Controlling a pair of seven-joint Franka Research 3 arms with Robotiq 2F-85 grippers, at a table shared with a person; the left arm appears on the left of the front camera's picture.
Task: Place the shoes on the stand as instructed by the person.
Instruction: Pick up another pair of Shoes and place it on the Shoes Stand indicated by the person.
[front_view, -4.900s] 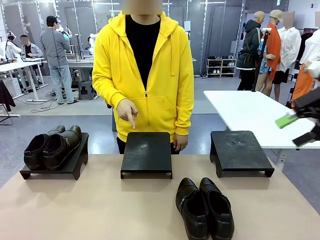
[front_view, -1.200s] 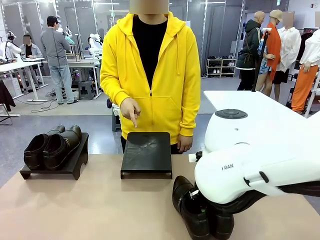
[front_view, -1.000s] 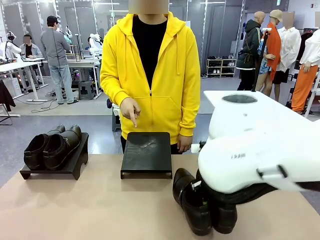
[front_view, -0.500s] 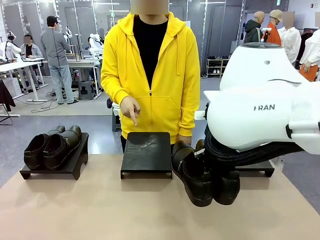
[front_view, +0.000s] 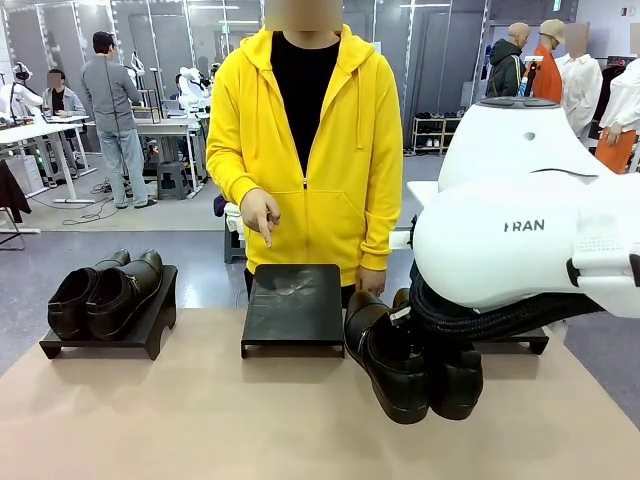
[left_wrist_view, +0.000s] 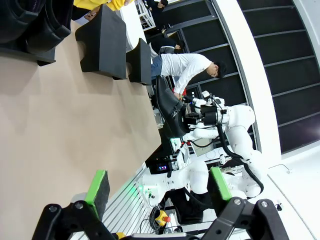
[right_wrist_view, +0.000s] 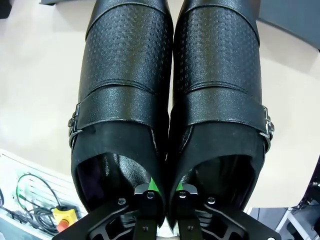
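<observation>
The right arm's bulky white shell (front_view: 520, 250) hides its gripper from the front, along with part of the glossy black leather dress shoes (front_view: 400, 365) beneath it and most of the right-hand black stand (front_view: 520, 343). From the wrist, the right gripper (right_wrist_view: 165, 192) pinches the pair's touching inner heel walls together. The shoes hang over the tan table (front_view: 150, 420), just right of the middle black stand (front_view: 293, 305), lengthwise far to near, toes away from the robot, tipped down. The left gripper (left_wrist_view: 159, 187) gapes wide, holding nothing.

Bright even indoor light, soft shadows, sharp
</observation>
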